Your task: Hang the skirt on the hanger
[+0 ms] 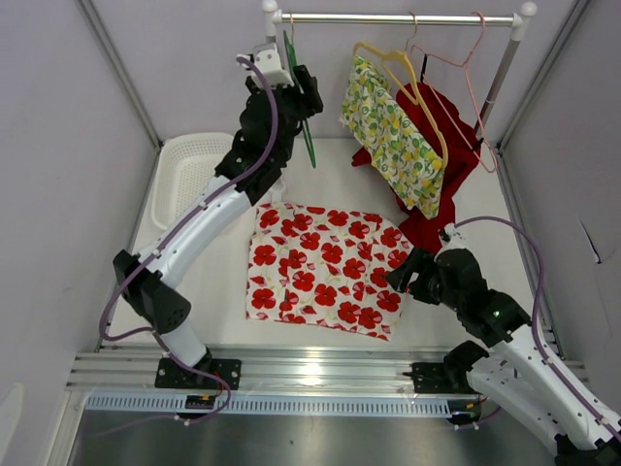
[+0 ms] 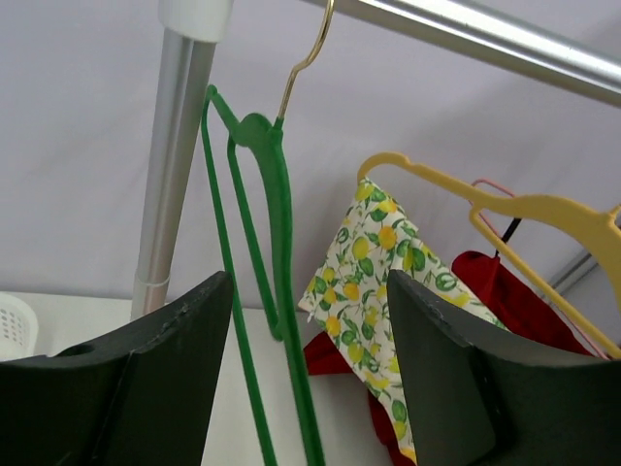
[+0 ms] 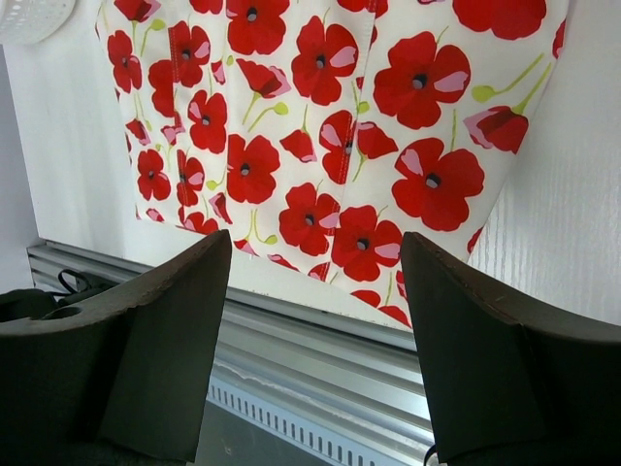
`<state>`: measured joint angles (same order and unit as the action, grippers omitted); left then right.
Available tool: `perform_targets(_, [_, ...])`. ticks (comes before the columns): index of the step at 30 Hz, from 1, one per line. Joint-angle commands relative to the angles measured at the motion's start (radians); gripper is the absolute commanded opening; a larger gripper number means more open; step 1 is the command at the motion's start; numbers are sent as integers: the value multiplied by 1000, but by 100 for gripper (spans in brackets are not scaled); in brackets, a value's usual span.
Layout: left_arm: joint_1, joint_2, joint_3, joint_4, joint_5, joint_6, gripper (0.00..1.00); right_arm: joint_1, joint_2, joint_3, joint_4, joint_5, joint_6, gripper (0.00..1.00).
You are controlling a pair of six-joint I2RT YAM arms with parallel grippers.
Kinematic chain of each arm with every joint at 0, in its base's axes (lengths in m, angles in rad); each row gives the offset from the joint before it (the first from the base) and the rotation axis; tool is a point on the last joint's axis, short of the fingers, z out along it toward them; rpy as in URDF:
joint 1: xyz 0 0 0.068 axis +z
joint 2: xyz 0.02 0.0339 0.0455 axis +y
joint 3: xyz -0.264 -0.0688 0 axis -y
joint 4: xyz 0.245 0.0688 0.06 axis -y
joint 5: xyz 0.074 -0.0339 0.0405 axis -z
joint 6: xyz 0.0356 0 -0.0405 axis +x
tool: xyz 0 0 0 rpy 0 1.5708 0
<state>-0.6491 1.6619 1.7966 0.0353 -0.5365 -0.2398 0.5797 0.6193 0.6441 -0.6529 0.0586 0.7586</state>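
Note:
A white skirt (image 1: 325, 267) with red poppies lies flat on the table; it also shows in the right wrist view (image 3: 320, 126). A green hanger (image 1: 303, 121) hangs by its gold hook from the left end of the rail (image 1: 398, 17). In the left wrist view the hanger (image 2: 281, 320) stands between my open fingers, not gripped. My left gripper (image 1: 309, 105) is raised at the hanger. My right gripper (image 1: 400, 277) is open and empty, just above the skirt's right edge.
A yellow hanger (image 1: 403, 73) holds a lemon-print skirt (image 1: 393, 141), and a red garment (image 1: 441, 155) hangs behind it on a pink hanger (image 1: 464, 68). A white basket (image 1: 189, 175) stands at the left. A metal rail (image 1: 320, 374) runs along the table's front edge.

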Motion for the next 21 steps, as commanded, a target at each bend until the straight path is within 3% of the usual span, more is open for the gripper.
perform_targets(1, [-14,73,136,-26,-69,40,69,-15,3,39,41,-17,-30,75])
perform_targets(9, [-23,272,456,-253,-224,23,60,-58,-7,46,36,-57,-59,75])
perform_targets(14, [-27,323,494,-291,-260,33,54,-81,-21,42,30,-94,-71,75])
perform_targets(20, [-27,332,518,-272,-284,85,36,-109,-32,43,21,-112,-85,73])
perform_targets(21, [-29,334,523,-267,-284,100,26,-112,-32,42,21,-114,-87,72])
